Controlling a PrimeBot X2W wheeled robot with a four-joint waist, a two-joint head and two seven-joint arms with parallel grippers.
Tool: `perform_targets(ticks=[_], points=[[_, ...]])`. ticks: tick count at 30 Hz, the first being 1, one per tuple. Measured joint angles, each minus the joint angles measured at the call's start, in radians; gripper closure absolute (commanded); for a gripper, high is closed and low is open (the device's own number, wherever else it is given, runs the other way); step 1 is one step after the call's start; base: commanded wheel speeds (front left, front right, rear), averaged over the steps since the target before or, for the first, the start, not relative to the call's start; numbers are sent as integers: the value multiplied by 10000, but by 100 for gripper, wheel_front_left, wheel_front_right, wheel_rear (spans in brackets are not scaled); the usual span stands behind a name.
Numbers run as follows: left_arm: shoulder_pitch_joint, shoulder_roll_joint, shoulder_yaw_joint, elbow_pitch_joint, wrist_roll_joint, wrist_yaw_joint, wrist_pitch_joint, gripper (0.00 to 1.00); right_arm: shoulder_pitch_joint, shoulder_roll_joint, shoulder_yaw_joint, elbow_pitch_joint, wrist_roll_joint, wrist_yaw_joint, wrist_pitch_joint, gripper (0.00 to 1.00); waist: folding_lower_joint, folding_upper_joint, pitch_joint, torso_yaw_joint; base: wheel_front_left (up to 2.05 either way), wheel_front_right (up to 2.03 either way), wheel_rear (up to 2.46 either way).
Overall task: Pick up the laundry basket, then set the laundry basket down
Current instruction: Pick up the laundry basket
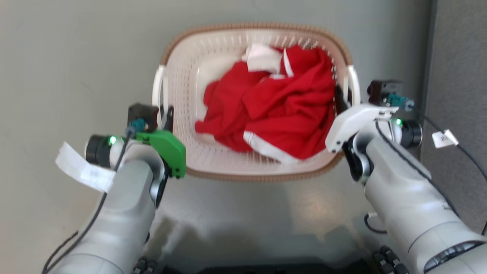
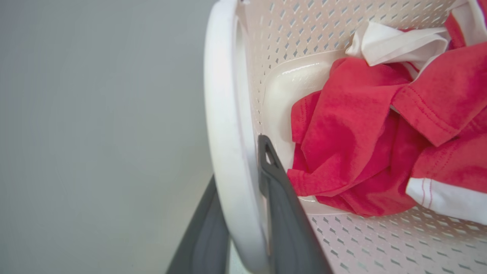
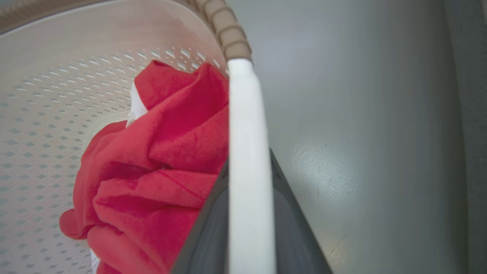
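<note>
The small cream-white perforated plastic laundry basket point(image 1: 182, 87) with a brown woven-look rim lies in the middle of the scene over the smooth grey floor point(image 1: 76, 57), directly between the two arms; whether its base touches the floor cannot be told. The left gripper point(image 1: 166, 113) sits at the basket's left side, its two long dark fingers closed narrowly on the white left handle point(image 1: 158, 87). In the left wrist view one finger point(image 2: 274, 182) lies on the inner side of that handle point(image 2: 224, 114), against the perforated wall, and the other on the outer side. The right gripper point(image 1: 339, 98) clamps the white right handle point(image 1: 354, 83) the same way, and in the right wrist view the handle point(image 3: 245, 133) runs straight up between the dark fingers point(image 3: 293, 228), which press on it from both sides. A crumpled red cloth garment with white trim point(image 1: 281, 110) fills the right and near part of the basket, just beside the right gripper's inner finger. A white paper tag point(image 1: 81, 167) hangs from the cable on the left arm, its writing too blurred to read. A smaller white tag point(image 1: 443, 139) on the right arm's cable bears dark marks too small to make out
</note>
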State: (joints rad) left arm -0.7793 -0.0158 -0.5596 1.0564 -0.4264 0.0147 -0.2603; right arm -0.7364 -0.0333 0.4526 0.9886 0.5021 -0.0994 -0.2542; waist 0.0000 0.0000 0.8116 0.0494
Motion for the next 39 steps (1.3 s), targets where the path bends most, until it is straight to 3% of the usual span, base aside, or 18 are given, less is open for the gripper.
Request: perform_targets(ticks=[17,39], points=[[1614,-79,-593,570,-1097,-238,614,100,1378,125,1012,1034,982,495,917,100,-1,0,-2334,10,0,0,0],[3564,-73,-1285,995,-1781,-322,1452,100,3343,151,2391,951,2247,631,2054,100,-1,0,-5461,52,0,0,0]])
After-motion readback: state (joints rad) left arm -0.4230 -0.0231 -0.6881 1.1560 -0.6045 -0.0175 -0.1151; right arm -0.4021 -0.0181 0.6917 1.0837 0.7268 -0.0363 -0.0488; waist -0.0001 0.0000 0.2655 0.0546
